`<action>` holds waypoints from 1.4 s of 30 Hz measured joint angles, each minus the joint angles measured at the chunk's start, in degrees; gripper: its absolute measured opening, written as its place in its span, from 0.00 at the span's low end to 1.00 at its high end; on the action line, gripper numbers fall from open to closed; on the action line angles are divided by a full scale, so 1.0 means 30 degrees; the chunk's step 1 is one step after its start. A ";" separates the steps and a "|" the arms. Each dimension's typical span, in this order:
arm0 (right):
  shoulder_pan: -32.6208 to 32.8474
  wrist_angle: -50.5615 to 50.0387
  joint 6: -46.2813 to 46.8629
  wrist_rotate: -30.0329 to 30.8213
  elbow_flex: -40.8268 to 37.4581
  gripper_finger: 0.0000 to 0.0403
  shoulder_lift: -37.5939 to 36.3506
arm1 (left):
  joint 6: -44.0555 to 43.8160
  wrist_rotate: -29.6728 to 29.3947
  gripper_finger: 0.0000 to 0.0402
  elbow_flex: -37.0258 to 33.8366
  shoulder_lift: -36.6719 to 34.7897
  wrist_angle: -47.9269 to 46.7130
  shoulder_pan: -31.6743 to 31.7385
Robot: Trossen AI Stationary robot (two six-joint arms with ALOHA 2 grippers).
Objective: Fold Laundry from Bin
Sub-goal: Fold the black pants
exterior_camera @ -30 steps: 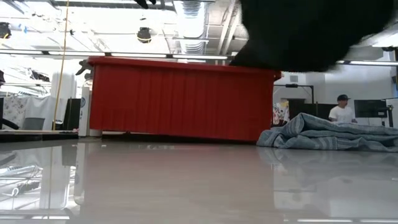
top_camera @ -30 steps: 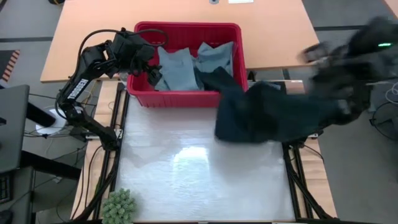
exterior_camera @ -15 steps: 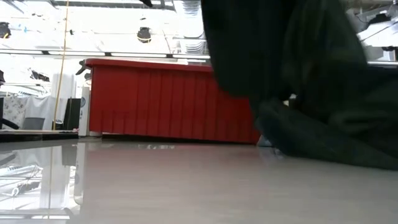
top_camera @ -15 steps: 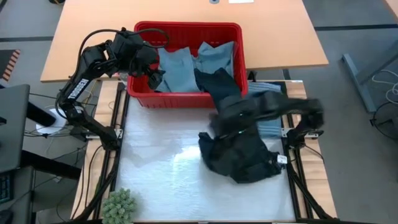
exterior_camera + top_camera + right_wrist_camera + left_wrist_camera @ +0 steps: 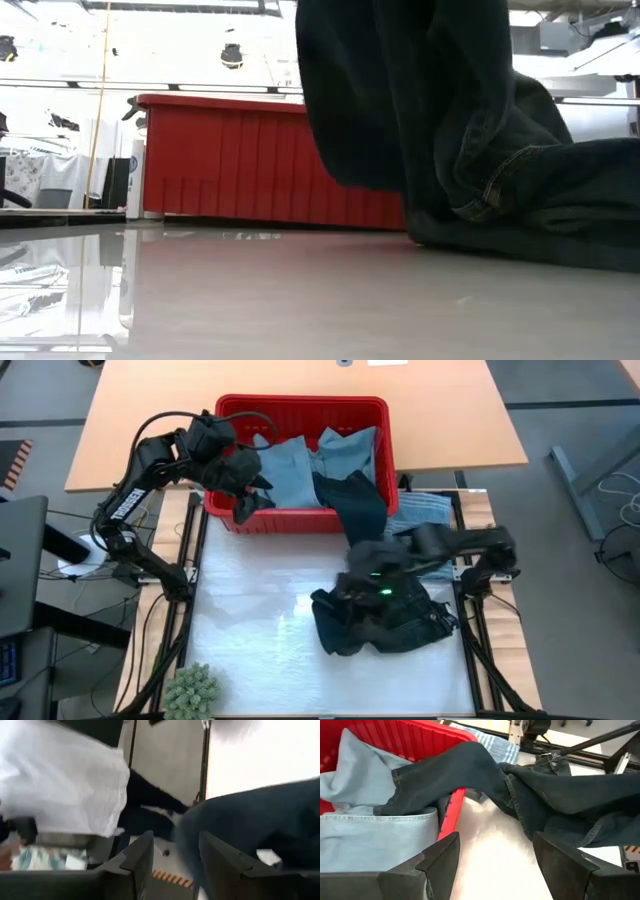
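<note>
The red bin point(image 5: 300, 405) stands at the table's far edge with light blue laundry point(image 5: 285, 470) inside. A dark navy garment point(image 5: 385, 625) lies heaped on the white table right of the middle. One leg of it point(image 5: 355, 500) trails up over the bin's front rim. My right gripper point(image 5: 352, 582) hovers high over the heap with its fingers apart point(image 5: 175, 870). My left gripper point(image 5: 248, 500) hangs open over the bin's front left corner, and nothing is between its fingers point(image 5: 495, 865). In the low view the dark garment point(image 5: 480, 120) fills the right half in front of the bin point(image 5: 250, 160). My right gripper slants down over the top of the dark heap. Dark cloth point(image 5: 260, 815) runs past one finger point(image 5: 225, 865) in the right wrist view. Whether the fingers touch the cloth, I cannot tell.
A grey-blue striped cloth point(image 5: 425, 508) lies right of the bin, partly under the right arm. A small green plant point(image 5: 190, 690) sits at the near left corner. A wooden table point(image 5: 150, 420) stands behind the bin. The table's left and near parts are bare white.
My right gripper has swung from beyond the table's right edge toward the middle and sunk but stayed high, rolling as it went. The dark garment came with it and has dropped from hanging in the air into a heap on the table. One leg stays over the bin's rim.
</note>
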 joint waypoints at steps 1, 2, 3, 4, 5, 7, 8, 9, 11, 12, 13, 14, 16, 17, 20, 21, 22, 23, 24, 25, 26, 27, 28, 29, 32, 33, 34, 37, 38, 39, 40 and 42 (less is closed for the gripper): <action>0.0497 -0.0060 0.0497 0.0675 0.0014 0.46 -0.0433 | -0.0225 0.0011 0.60 0.0000 0.0046 0.0016 -0.0153; 0.1077 -0.0228 0.1008 0.1466 0.0026 0.46 -0.0889 | -0.0416 0.0061 0.60 0.0000 0.0079 0.0016 -0.0273; 0.1717 -0.0568 0.1620 0.2540 0.0021 0.45 -0.1308 | -0.0520 0.0102 0.60 0.0000 0.0135 0.0024 -0.0371; 0.2354 -0.1000 0.2270 0.3500 -0.0008 0.45 -0.1695 | -0.0632 0.0118 0.60 0.0000 0.0280 0.0094 -0.0554; 0.3026 -0.1317 0.2925 0.4515 -0.0017 0.45 -0.2099 | -0.0917 0.0134 0.60 0.0000 0.0457 0.0330 -0.0852; 0.4648 -0.2095 0.4301 0.7102 -0.0017 0.43 -0.3055 | -0.1819 0.0089 0.60 0.0000 0.0872 0.1147 -0.1296; 0.5528 -0.2639 0.5098 0.8638 -0.0017 0.43 -0.3538 | -0.2210 0.0065 0.60 0.0000 0.1162 0.1804 -0.1618; 0.6458 -0.3213 0.5998 1.0280 0.0001 0.42 -0.4021 | -0.2222 -0.0046 0.60 0.0000 0.1546 0.2521 -0.2007; 0.8493 -0.4693 0.8311 1.3576 0.0005 0.41 -0.4699 | -0.1304 -0.1166 0.60 0.0007 0.2463 0.3762 -0.2896; 0.9525 -0.5377 0.9499 1.5122 0.0005 0.41 -0.4915 | -0.0668 -0.2147 0.60 0.0007 0.3028 0.4267 -0.3385; 1.0548 -0.5923 1.0669 1.6631 -0.0003 0.41 -0.5070 | -0.0004 -0.2985 0.60 0.0007 0.3676 0.4832 -0.3879; 1.1550 -0.6427 1.1806 1.8009 -0.0014 0.40 -0.5179 | 0.0545 -0.3577 0.60 0.0005 0.4330 0.5465 -0.4301; 1.3373 -0.7172 1.3620 2.0427 -0.0021 0.40 -0.5319 | 0.1246 -0.4406 0.60 -0.0015 0.5640 0.6890 -0.5021; 1.4134 -0.7470 1.4380 2.1489 -0.0017 0.40 -0.5341 | 0.1526 -0.4587 0.60 -0.0015 0.6368 0.7731 -0.5319; 1.5892 -0.7868 1.6131 2.3466 -0.0024 0.40 -0.5117 | 0.2342 -0.4918 0.60 -0.0015 0.8230 1.0007 -0.5893; 1.6302 -0.7846 1.6509 2.3825 -0.0060 0.40 -0.4965 | 0.2715 -0.5050 0.60 -0.0015 0.8899 1.0575 -0.6042; 1.6599 -0.7851 1.6802 2.4073 -0.0114 0.40 -0.4813 | 0.3093 -0.5261 0.60 -0.0015 0.9493 1.1137 -0.6185; 1.6848 -0.7862 1.7031 2.4329 -0.0156 0.40 -0.4628 | 0.3492 -0.5467 0.60 -0.0015 1.0052 1.1348 -0.6306; 1.7031 -0.7872 1.7273 2.4572 -0.0156 0.40 -0.4451 | 0.3892 -0.5633 0.60 -0.0015 1.0582 1.1398 -0.6411; 1.7175 -0.7860 1.7451 2.4733 -0.0156 0.40 -0.4284 | 0.4177 -0.5769 0.60 -0.0015 1.1058 1.1534 -0.6502; 1.7279 -0.7868 1.7598 2.4784 -0.0156 0.40 -0.4106 | 0.4370 -0.5743 0.60 -0.0015 1.1440 1.1667 -0.6565; 1.7355 -0.7882 1.7820 2.4826 -0.0156 0.40 -0.3935 | 0.4419 -0.5561 0.60 -0.0015 1.1791 1.1680 -0.6622; 1.7401 -0.7869 1.8031 2.4826 -0.0156 0.40 -0.3745 | 0.4419 -0.5132 0.60 -0.0015 1.2058 1.1574 -0.6666; 1.7432 -0.7878 1.8232 2.4826 -0.0156 0.40 -0.3593 | 0.4413 -0.4584 0.60 -0.0015 1.2287 1.1580 -0.6728; 1.7441 -0.7875 1.8630 2.4826 -0.0163 0.40 -0.3172 | 0.4390 -0.3640 0.60 -0.0015 1.2674 1.1672 -0.7021; 1.7441 -0.7873 1.8761 2.4826 -0.0163 0.40 -0.3085 | 0.4317 -0.3446 0.60 -0.0015 1.2690 1.1779 -0.7159; 1.7441 -0.7878 1.8863 2.4826 -0.0163 0.40 -0.2978 | 0.4239 -0.3114 0.60 -0.0015 1.2697 1.2004 -0.7279; 1.7421 -0.7875 1.8932 2.4820 -0.0163 0.40 -0.2723 | 0.4105 -0.2036 0.60 -0.0015 1.2503 1.2822 -0.7490; 1.7419 -0.7875 1.8948 2.4822 -0.0163 0.40 -0.2698 | 0.4070 -0.2033 0.60 -0.0007 1.2471 1.2945 -0.7555; 1.7423 -0.7863 1.8948 2.4822 -0.0163 0.40 -0.2689 | 0.4070 -0.2026 0.60 0.0013 1.2498 1.3008 -0.7576; 1.7426 -0.7859 1.8948 2.4822 -0.0163 0.40 -0.2692 | 0.4114 -0.2029 0.60 0.0056 1.2735 1.2989 -0.7584; 1.7426 -0.7825 1.8944 2.4870 -0.0163 0.40 -0.2711 | 0.4164 -0.2078 0.60 0.0014 1.3076 1.2499 -0.7628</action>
